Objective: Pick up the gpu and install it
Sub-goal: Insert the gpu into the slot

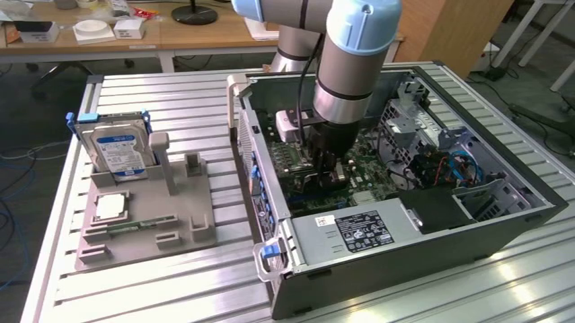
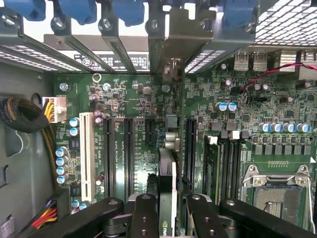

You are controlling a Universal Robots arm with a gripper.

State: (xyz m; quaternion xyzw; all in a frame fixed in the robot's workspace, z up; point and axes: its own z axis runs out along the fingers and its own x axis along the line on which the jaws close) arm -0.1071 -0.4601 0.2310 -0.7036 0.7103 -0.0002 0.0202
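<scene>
The gripper (image 2: 171, 210) stood inside the open computer case (image 1: 503, 222), low over the motherboard (image 2: 124, 104). Its jaws were clenched on the gpu (image 2: 167, 173), which sat edge-on between the fingers (image 2: 143, 218), the dark cooler face turned to one pad. The card ran straight ahead from the jaws towards the rear slot openings of the case, where its silver bracket (image 2: 171, 64) appeared to meet the frame. Whether its lower edge had seated in a slot or hung just above the board could not be told from these views.

The card looked light and stiff, but fragile. A bare circuit board bends and cracks under side load, and its contact edge scrapes easily. The hold across the two flat faces near the end far from the bracket seemed sound, the cooler giving the pad a firm surface. Any pressing would best go straight down along the card's plane.

To either side of the jaws lay long dark expansion slots (image 2: 128, 153), and beyond one side a seated memory stick (image 2: 212, 163) and the CPU socket (image 2: 275, 196). Room was tight, with cables (image 2: 22, 116) close by. The case rested on a slatted metal table (image 1: 161, 101). Well apart from the jaws, a grey fixture (image 1: 148, 222) held a hard drive (image 1: 117, 151).
</scene>
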